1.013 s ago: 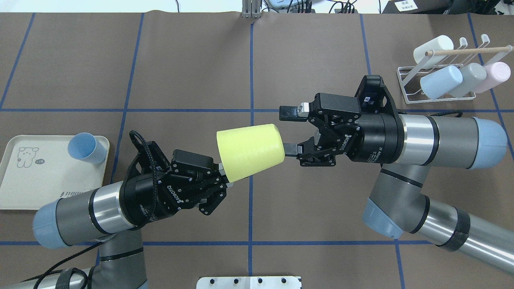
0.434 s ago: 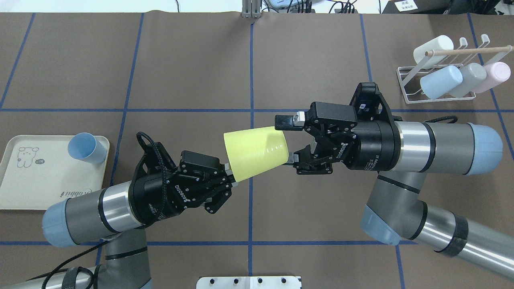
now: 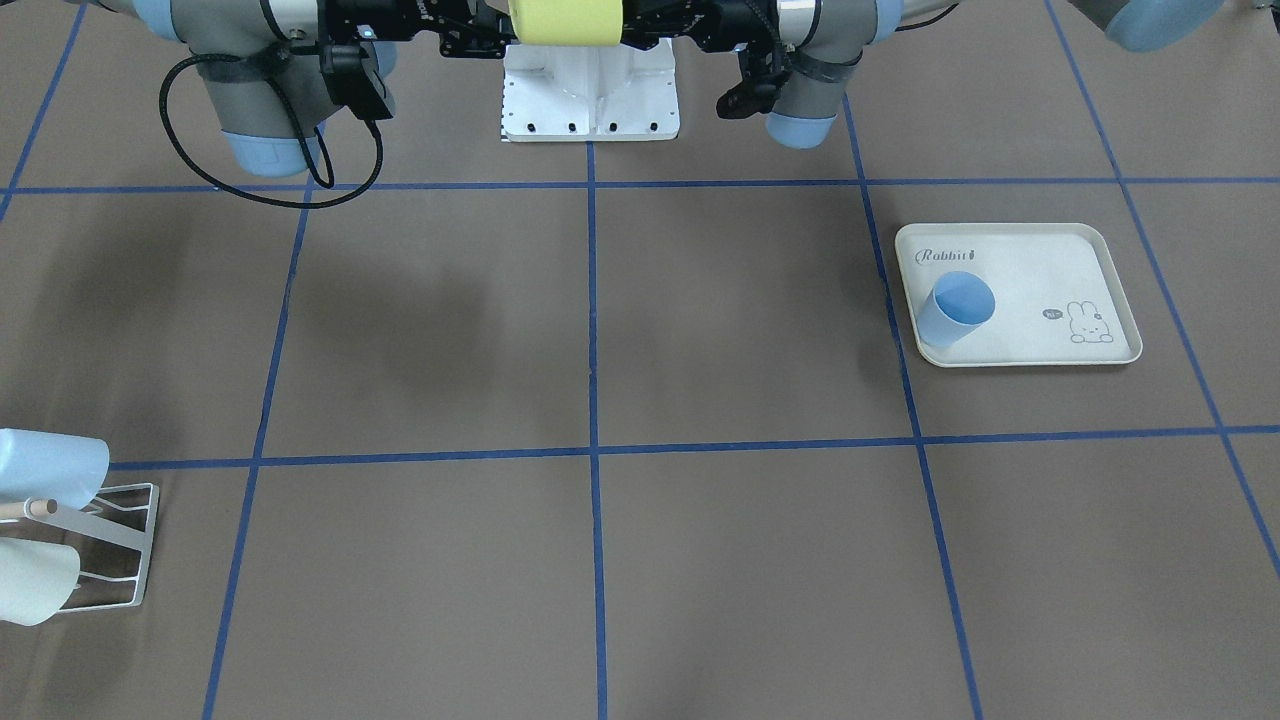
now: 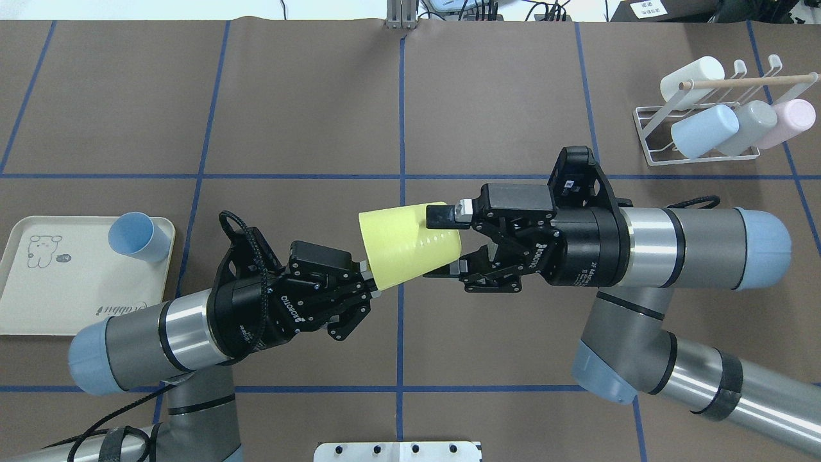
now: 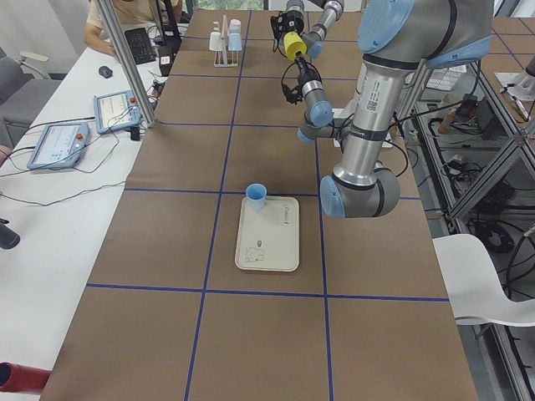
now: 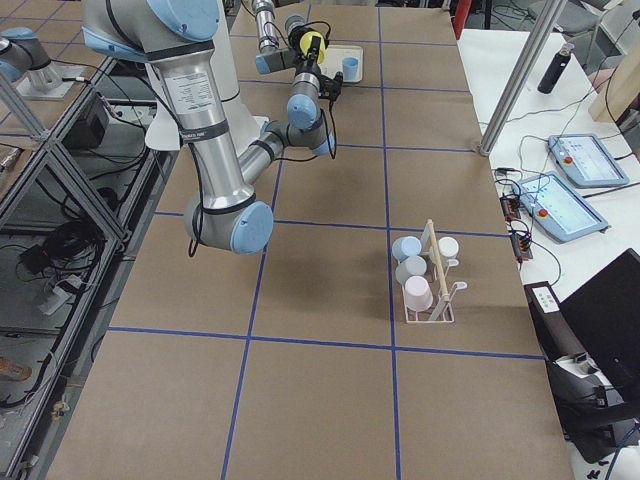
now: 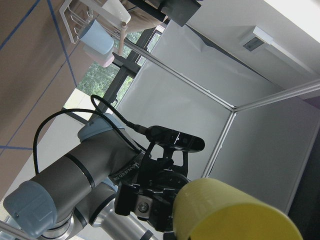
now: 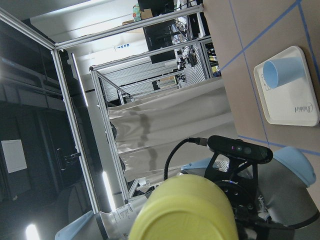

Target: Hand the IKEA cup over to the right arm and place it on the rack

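Six cups in all: one yellow cup [image 4: 407, 247], one blue cup [image 4: 138, 236], and four more, a white cup [image 4: 693, 74], a pale blue cup [image 4: 704, 130], a grey cup [image 4: 747, 125] and a pink cup [image 4: 787, 120]. I see one tray [image 4: 38, 301] and one rack [image 4: 648, 138]. There are two robot arms, the left arm [image 4: 147, 340] and the right arm [image 4: 693, 247].

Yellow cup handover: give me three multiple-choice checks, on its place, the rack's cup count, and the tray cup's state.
1. Where is the yellow cup? A flat on the table; B on the floor; C in the air between the left gripper and the right gripper.
2. How many cups are on the rack? A two; B four; C six.
3. The blue cup on the tray is: A upright; B on its side; C upside down.

Answers:
1 C, the left gripper holds one end and the right gripper flanks the other.
2 B, the white cup, pale-blue cup, grey cup and pink cup.
3 A, its mouth faces up.
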`<state>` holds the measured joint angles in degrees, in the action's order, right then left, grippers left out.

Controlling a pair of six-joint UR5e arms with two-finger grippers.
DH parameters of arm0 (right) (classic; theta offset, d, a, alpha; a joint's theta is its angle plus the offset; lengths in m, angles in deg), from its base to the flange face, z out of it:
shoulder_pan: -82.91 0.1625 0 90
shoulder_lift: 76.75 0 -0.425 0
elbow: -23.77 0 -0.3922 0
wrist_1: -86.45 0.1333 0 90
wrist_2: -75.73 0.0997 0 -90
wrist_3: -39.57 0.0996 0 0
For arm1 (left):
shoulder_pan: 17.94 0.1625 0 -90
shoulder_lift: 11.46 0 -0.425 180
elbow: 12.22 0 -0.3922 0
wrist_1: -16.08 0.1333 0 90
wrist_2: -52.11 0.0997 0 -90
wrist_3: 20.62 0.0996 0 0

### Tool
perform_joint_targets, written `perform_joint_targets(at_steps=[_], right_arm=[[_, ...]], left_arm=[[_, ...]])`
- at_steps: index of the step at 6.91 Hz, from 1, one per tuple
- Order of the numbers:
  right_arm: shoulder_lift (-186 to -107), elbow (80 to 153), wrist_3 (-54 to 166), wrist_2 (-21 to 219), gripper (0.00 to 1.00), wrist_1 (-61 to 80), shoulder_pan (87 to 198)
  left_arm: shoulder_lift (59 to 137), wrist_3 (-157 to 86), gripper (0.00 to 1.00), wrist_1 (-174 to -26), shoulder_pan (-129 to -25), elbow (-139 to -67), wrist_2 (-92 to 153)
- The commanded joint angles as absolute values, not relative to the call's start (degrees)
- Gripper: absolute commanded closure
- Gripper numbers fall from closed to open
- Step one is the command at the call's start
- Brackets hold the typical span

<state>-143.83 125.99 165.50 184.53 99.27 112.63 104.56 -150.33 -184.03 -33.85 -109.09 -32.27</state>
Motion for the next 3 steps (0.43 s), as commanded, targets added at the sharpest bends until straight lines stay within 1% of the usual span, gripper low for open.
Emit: perform_joint_targets(at_steps=[1,2,3], right_arm=[[-143.9,126.1,165.4,184.5,1.00,99.3,112.3],[-143.9,126.1,165.4,184.5,1.00,99.3,112.3],[-144.0,126.1,165.3,184.5,1.00,99.3,112.4]], left_arm=[[104.5,-150.3,0.80,-184.0,-33.8,-109.1,-32.2],[104.4,-150.3,0.75,-184.0,-33.8,-109.0,-32.2],[104.4,-150.3,0.62,-184.0,-33.9,-109.0,-32.2]])
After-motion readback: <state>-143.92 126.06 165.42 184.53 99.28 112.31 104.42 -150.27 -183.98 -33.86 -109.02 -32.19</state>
